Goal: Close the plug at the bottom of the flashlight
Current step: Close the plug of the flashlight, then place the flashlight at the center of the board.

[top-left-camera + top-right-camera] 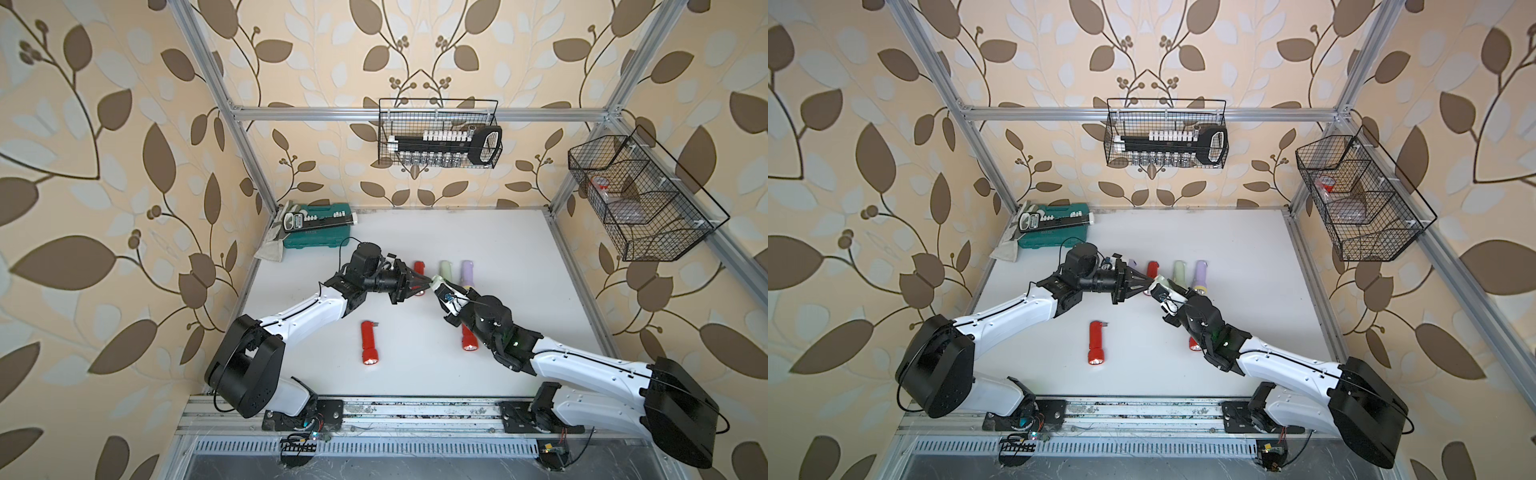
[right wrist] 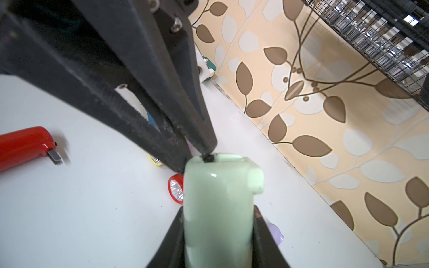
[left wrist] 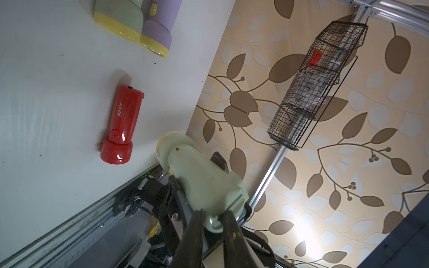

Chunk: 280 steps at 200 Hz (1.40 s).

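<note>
Two grippers meet over the middle of the table [image 1: 415, 232]. Right gripper [image 1: 448, 298] clamps the pale green flashlight [image 1: 438, 283] by its body, lifted off the table, bottom end toward the left gripper [image 1: 428, 285]. Left jaws are slightly open, tips touching that end's rim. Can't make out its plug. Red flashlight [image 1: 368, 343] lies nearer the front, plug sticking out. Purple flashlight [image 1: 466, 270] lies behind.

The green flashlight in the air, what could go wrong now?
The left claw brings its slightly open tips to the end of the pale green plastic flashlight; they might slip off the rounded edge. Only the right claw holds it above the white table, so a push could slide it loose.
</note>
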Each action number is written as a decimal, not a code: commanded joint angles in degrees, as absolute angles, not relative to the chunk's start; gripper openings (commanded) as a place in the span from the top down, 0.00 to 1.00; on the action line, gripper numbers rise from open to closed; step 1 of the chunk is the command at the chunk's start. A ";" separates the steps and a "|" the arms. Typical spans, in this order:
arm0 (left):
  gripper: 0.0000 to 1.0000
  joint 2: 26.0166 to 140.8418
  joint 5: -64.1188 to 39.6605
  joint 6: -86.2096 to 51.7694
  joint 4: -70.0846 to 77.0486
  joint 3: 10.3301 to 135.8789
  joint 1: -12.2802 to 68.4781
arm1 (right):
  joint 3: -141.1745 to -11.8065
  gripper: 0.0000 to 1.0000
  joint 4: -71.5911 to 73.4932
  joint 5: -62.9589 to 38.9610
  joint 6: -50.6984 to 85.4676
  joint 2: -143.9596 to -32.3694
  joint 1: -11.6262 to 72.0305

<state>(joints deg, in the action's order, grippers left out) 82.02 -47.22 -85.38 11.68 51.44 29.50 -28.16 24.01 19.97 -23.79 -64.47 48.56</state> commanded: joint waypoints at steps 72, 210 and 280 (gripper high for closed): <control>0.59 76.00 -28.80 -41.29 -27.09 66.02 18.60 | -43.98 1.00 -4.23 20.32 4.09 -68.77 49.00; 0.01 73.93 2.81 -22.92 -34.60 63.66 18.28 | -52.96 1.00 -24.80 12.71 41.75 -87.70 51.09; 0.01 71.98 1.55 -23.11 -33.71 62.51 18.22 | -51.14 0.87 -21.49 14.14 48.73 -91.60 51.50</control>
